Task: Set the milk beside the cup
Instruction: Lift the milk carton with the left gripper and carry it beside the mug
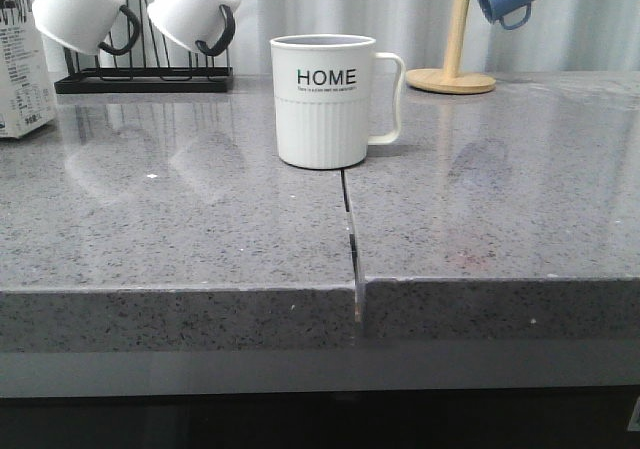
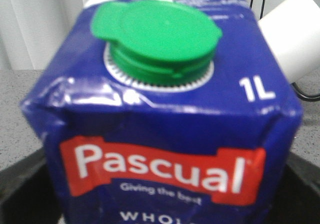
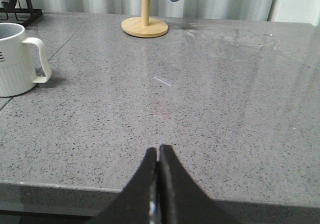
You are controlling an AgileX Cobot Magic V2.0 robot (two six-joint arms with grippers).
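1. Your milk (image 1: 22, 69) is way off at the tabletop's (image 1: 200, 229) far-left edge, well apart from the cup (image 1: 325, 101).
2. Left end effector: the carton fills its view, so grip's anyone's guess.
3. Your right end effector (image 3: 158, 156) is pinched together, holding nothing.

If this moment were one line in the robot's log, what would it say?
milk: far left, apart from cup | left gripper: at carton, grip unseen | right gripper: shut, empty | placement: not yet done

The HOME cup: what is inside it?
The cup shows only a grey inner wall below its rim. Its bottom is hidden by the front wall, so any contents cannot be seen.
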